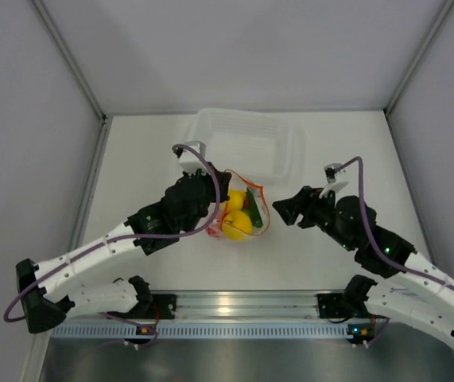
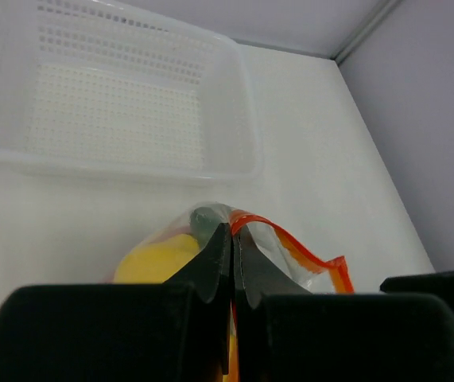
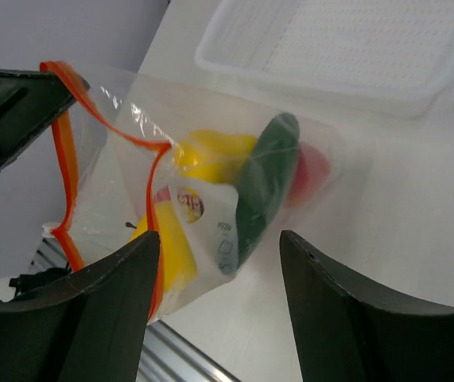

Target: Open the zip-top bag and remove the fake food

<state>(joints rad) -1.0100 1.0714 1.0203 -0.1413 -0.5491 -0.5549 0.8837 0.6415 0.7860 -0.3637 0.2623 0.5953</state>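
- The left gripper point(image 2: 232, 239) has its two fingers pressed together, and they pinch the top edge of the zip-top bag point(image 3: 203, 215), just beside the orange strip point(image 3: 66, 167).
- The right gripper point(image 3: 219, 243) has its fingers spread apart and holds nothing; in the top view it is a little to the right of the bag and does not touch it.
- The bag is between the two grippers, over the white table point(image 1: 234, 267) and in front of the white basket point(image 2: 242, 103).
- The mouth of the bag is open (the two orange edges stand apart in the right wrist view).
- The fake food is inside the bag: two yellow fruits point(image 3: 211, 155), a dark green cucumber point(image 3: 266, 187) and a red piece point(image 3: 312, 171) behind it.
- It is not possible to tell if the bottom of the bag rests on the table.
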